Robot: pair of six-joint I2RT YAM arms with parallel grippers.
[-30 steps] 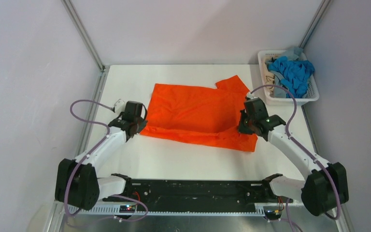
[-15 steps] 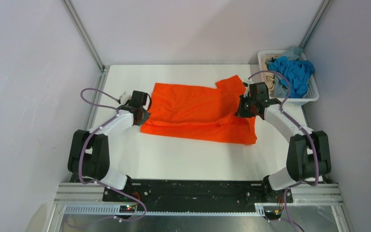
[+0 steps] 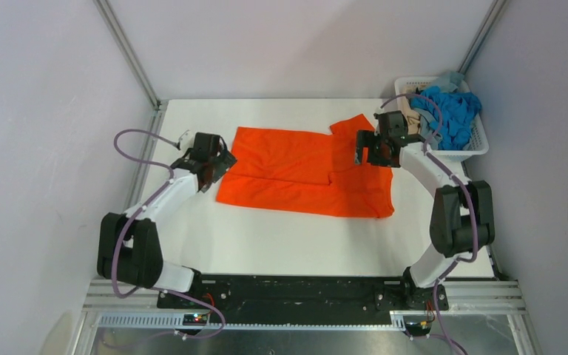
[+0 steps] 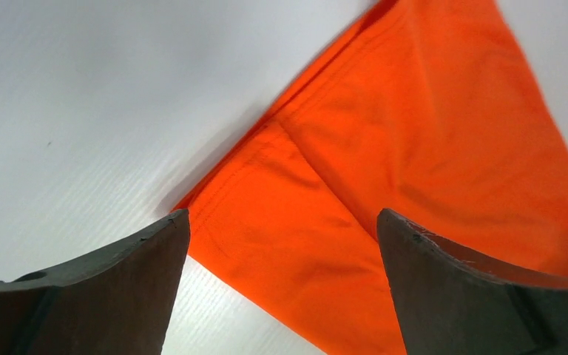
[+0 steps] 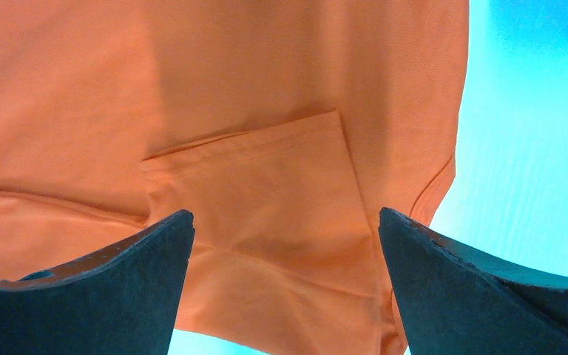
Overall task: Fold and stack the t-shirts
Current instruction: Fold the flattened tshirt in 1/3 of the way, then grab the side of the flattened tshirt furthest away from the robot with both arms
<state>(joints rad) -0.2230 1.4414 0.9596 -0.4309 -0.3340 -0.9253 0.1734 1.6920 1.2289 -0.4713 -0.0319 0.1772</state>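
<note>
The orange t-shirt (image 3: pixel 303 171) lies flat in the middle of the white table (image 3: pixel 281 244), folded over itself, with one sleeve (image 3: pixel 353 127) sticking out at the far right. My left gripper (image 3: pixel 219 164) hangs open just above the shirt's left edge. In the left wrist view its fingers (image 4: pixel 118 281) straddle the orange hem (image 4: pixel 281 214) without touching it. Over the shirt's right side, near the sleeve, my right gripper (image 3: pixel 364 150) is open too. The right wrist view shows a folded cloth corner (image 5: pixel 285 213) between its spread fingers (image 5: pixel 481 281). Neither gripper holds anything.
A white slotted basket (image 3: pixel 444 154) stands at the far right corner, holding a bright blue t-shirt (image 3: pixel 452 111), a beige one (image 3: pixel 413 122) and a grey-blue one (image 3: pixel 450 78). Metal frame posts (image 3: pixel 129 55) and walls close in the table on three sides.
Both grippers carried the shirt's near edge away from the bases, laid it on the middle of the shirt, then opened and let go of it.
</note>
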